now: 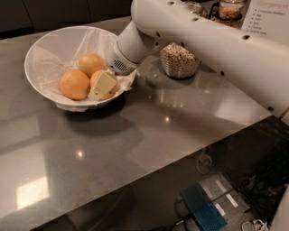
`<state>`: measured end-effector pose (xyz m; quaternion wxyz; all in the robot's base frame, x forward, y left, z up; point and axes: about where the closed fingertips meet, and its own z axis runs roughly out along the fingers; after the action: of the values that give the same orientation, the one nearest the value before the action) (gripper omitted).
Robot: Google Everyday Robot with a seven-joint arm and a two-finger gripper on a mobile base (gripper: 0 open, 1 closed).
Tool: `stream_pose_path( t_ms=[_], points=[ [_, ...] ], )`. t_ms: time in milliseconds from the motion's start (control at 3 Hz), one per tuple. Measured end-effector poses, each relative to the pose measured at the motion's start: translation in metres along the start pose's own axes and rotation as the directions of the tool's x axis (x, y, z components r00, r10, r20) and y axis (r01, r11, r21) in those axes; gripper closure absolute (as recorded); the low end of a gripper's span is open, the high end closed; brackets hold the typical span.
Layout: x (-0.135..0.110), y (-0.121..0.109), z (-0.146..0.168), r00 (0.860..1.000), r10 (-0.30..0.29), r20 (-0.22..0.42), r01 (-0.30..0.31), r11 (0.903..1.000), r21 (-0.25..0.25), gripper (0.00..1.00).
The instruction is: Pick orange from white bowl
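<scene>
The white bowl (43, 52), lined with crinkled white paper, stands at the table's back left. Three oranges lie in it: one at the front left (74, 84), one behind it (91, 63), and one on the right (110, 93). My gripper (102, 87) reaches down into the bowl from the right. Its pale yellow finger (103, 84) lies across the front of the right orange, which sits between the jaws. The other finger is hidden behind the fruit. The white arm (189, 36) stretches off to the upper right.
A glass jar of cereal (179, 60) stands just right of the bowl, under the arm. More jars (230, 9) and a sign (268, 18) are at the back right. The table's front edge runs diagonally, with cables and a blue box (205, 210) on the floor below.
</scene>
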<state>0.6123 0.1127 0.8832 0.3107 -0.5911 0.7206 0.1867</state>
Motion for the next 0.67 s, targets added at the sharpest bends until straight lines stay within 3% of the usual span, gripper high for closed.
stream_pose_path(
  t_ms=[667],
  points=[
    [0.010, 0.005, 0.023, 0.997, 0.026, -0.072, -0.023, 0.9991, 0.035, 0.26]
  ],
)
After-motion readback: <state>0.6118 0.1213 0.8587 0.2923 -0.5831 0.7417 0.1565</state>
